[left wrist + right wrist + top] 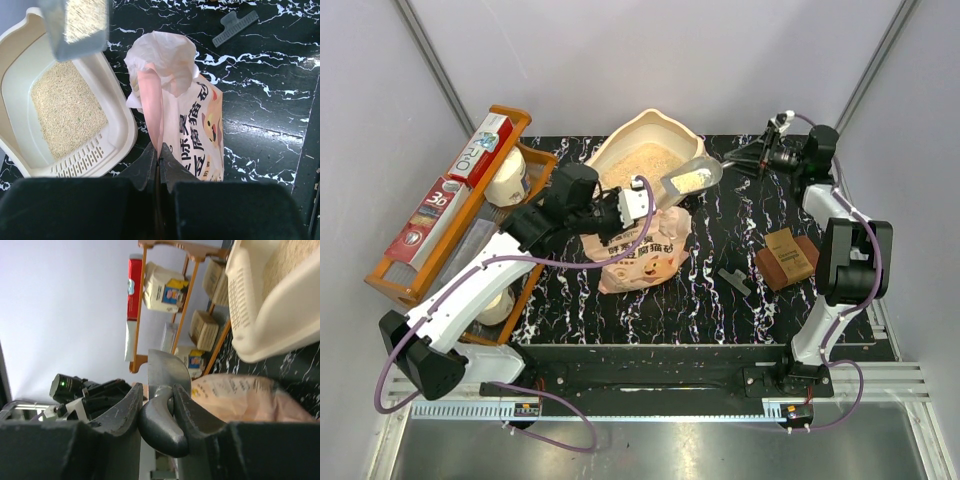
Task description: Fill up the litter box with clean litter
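Observation:
The cream litter box [620, 136] stands at the back centre with pale litter [642, 163] on its floor. My right gripper [756, 156] is shut on the handle of a grey scoop [692, 179] holding litter, held over the box's right rim. My left gripper [638, 201] is shut on the top edge of the pink cat-printed bag [645, 255], just in front of the box. The left wrist view shows the box rim [122, 145], litter [67, 112], scoop [77, 25], bag [195, 115] and shut gripper [159, 150]. The right wrist view shows the scoop handle [162, 425] and box [270, 315].
An orange wooden rack [392, 276] with boxes stands along the left edge. Brown boxes [788, 258] and a grey clip [733, 278] lie on the black marbled table to the right of the bag. The clip also shows in the left wrist view [235, 27].

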{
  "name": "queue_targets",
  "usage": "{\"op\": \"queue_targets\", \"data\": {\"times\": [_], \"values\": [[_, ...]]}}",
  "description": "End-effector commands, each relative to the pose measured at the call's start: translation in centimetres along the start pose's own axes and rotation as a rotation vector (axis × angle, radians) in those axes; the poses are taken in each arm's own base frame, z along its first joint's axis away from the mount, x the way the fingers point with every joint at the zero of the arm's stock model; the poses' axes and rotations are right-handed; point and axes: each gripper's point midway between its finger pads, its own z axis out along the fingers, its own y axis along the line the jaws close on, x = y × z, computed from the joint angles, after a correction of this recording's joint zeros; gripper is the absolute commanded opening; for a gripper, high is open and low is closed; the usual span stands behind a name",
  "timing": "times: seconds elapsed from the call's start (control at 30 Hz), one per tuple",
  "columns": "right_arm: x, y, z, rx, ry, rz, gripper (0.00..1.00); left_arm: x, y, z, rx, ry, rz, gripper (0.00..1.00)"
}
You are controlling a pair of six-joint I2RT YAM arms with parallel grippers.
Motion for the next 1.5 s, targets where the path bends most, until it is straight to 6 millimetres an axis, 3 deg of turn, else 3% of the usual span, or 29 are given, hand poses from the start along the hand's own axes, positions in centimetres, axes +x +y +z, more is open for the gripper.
{"op": "queue_targets", "data": {"times": [0.0,0.07,0.27,0.33,0.37,0.4,0.53,0.93,1.3,1.47], "values": [[-3.4,3.7,0.1,0.070,-0.132,-0.126,0.00,-1.5,0.4,-2.0,-0.050,-0.060,0.056,0.00],[-5.5,4.6,0.4,0.104,-0.194,-0.211,0.00,-1.3,-0.1,-2.1,-0.040,-0.060,0.056,0.00],[-9.2,4.2,2.0,0.226,-0.291,-0.299,0.00,-0.5,-1.9,-2.3,0.035,-0.050,0.044,0.00],[-9.0,3.2,3.2,0.303,-0.294,-0.305,0.00,-0.4,-2.2,-2.4,0.045,-0.049,0.041,0.00],[-10.4,2.5,3.0,0.385,-0.356,-0.358,0.00,-0.4,-2.2,-2.6,0.041,-0.052,0.043,0.00],[-9.7,1.8,4.0,0.424,-0.345,-0.343,0.00,-0.3,-2.4,-2.6,0.044,-0.049,0.041,0.00],[-10.7,-0.5,5.0,0.560,-0.387,-0.409,0.00,0.1,-2.8,-2.9,0.046,-0.050,0.053,0.00],[-15.0,1.1,7.1,0.788,-0.556,-0.682,0.00,1.2,-4.0,-2.8,0.071,-0.062,0.019,0.00],[-15.1,0.0,12.7,0.780,-0.529,-0.795,0.00,0.6,-3.8,-2.8,0.066,-0.080,0.018,0.00],[-12.2,2.1,17.1,0.654,-0.441,-0.880,0.00,0.6,-3.7,-3.0,0.059,-0.080,0.019,0.00]]}}
